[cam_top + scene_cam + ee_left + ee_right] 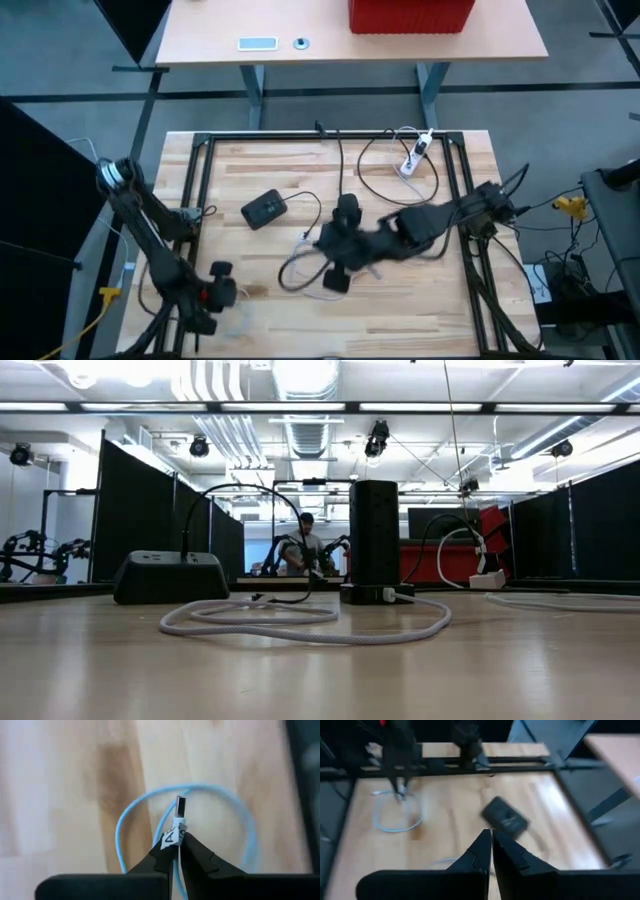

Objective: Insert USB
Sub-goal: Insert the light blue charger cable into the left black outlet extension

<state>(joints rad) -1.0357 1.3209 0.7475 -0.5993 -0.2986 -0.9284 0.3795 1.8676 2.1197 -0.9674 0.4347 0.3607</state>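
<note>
Grasp step done: left pincer (176, 851) clenched on the light-blue USB cable (122, 827) just behind its plug (181, 807), low over the counter (400, 310) near-left. Right pincer (491, 847) clenched, empty, mid-counter. Next: lift, carry plug to the black hub (263, 209), align with port.

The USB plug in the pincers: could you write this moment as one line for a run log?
left gripper: shut on USB plug, light blue cable looped below | right gripper: shut, empty, above table | black hub: not yet plugged
</note>
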